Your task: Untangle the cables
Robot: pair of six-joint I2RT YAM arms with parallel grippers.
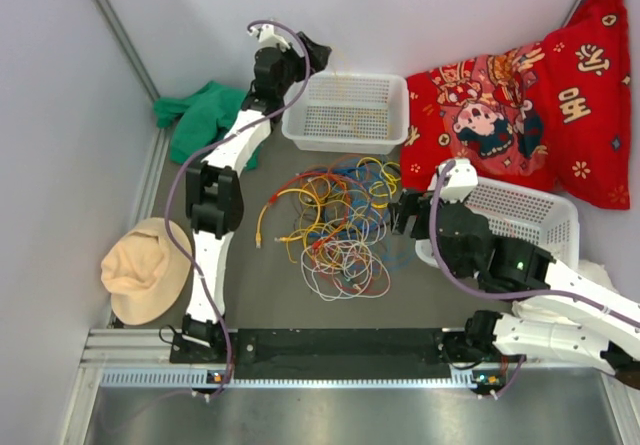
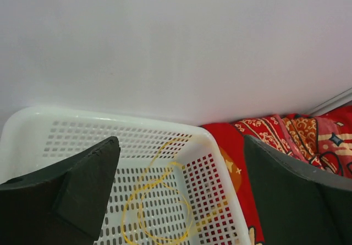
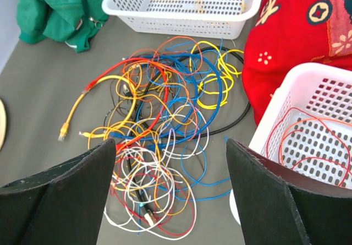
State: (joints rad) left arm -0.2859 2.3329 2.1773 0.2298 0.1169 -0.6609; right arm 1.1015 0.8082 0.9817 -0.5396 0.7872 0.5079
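A tangle of thin cables (image 1: 335, 225) in yellow, red, orange, blue, white and black lies on the grey table; the right wrist view shows it too (image 3: 165, 118). A thin yellow cable (image 2: 159, 201) lies in the far white basket (image 1: 350, 112). Thin red and orange cables (image 3: 308, 140) lie in the right white basket (image 1: 530, 215). My left gripper (image 1: 312, 53) is open and empty above the far basket's left end. My right gripper (image 1: 405, 212) is open and empty, just right of the tangle, its fingers (image 3: 77, 195) spread wide above it.
A green cloth (image 1: 205, 117) lies at the back left. A tan hat (image 1: 145, 270) lies at the left. A red printed cushion (image 1: 520, 105) lies at the back right, beside both baskets. Walls close the left and back sides.
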